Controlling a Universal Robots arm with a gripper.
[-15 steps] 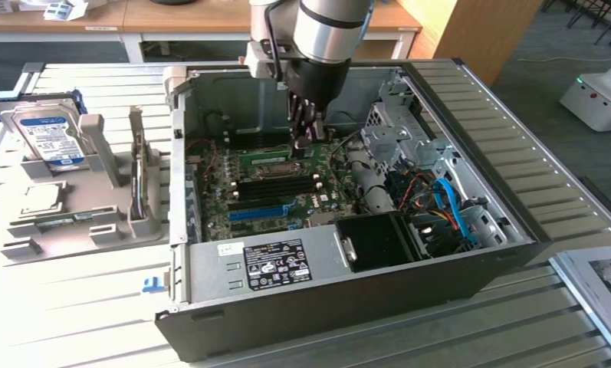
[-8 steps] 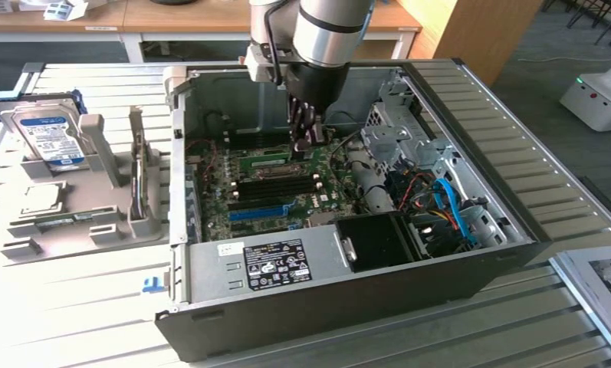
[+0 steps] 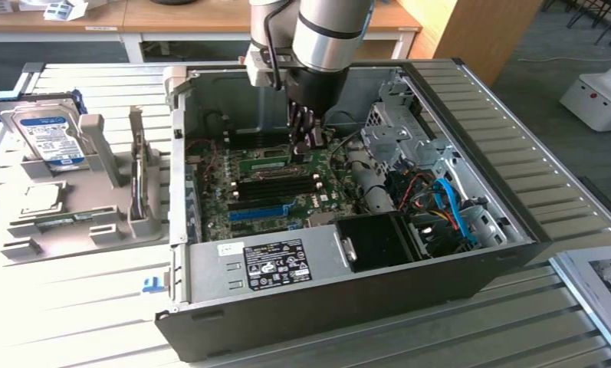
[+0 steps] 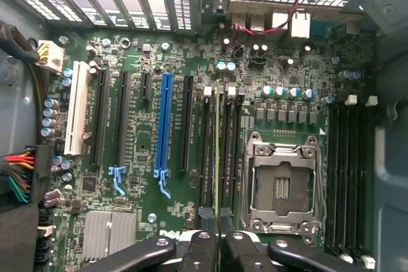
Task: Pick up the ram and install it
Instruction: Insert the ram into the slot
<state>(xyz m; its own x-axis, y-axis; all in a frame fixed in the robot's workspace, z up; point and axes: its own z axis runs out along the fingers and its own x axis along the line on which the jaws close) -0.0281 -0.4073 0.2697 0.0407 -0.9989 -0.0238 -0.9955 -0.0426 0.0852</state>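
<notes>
1. A white slatted tabletop (image 3: 80, 322) carries everything.
2. An open black computer case (image 3: 316, 307) lies on its side at the middle, its inside facing up.
3. A grey holder rack (image 3: 70, 230) sits just beside the case, on the exterior view's left.
4. A small blue piece (image 3: 152, 285) lies by the case's near corner.
5. A printed sheet (image 3: 602, 284) rests at the exterior view's lower right.

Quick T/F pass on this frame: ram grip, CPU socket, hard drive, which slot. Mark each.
1. The gripper holds the ram edge-on above the motherboard. True.
2. The CPU socket holds a processor. False: it is empty, with its contacts exposed.
3. The hard drive sits inside the case. False: it stands in a grey holder outside the case, at the exterior view's left.
4. The ram lines up with the black slots, not the blue slot. True.
</notes>
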